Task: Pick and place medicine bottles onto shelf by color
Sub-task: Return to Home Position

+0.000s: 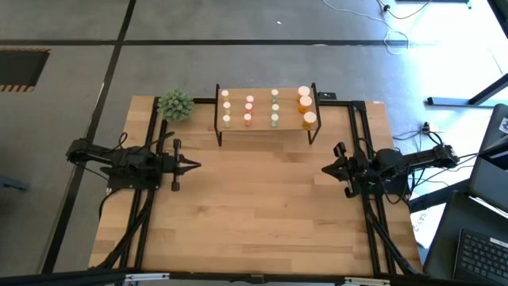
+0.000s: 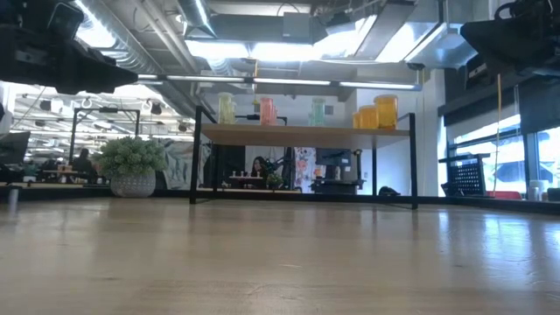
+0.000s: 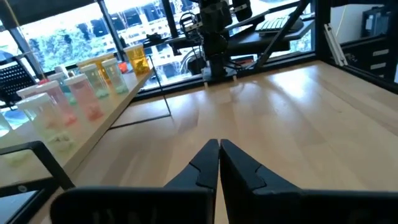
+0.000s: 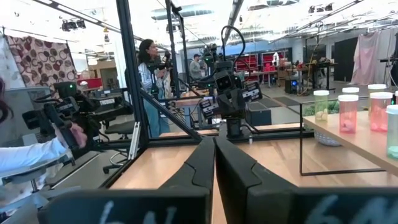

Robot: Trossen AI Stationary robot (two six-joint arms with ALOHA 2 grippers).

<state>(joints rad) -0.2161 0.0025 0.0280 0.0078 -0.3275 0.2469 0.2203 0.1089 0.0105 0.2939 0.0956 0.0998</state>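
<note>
All the medicine bottles (image 1: 248,110) are lined up on the shelf (image 1: 290,112), well apart from both grippers. The left gripper (image 1: 195,166) and right gripper (image 1: 325,168) are both shut.

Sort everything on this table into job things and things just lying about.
Job: medicine bottles, in colour groups on the shelf; left end effector and right end effector, both shut, empty.
Lying about: plant beside the shelf.
</note>
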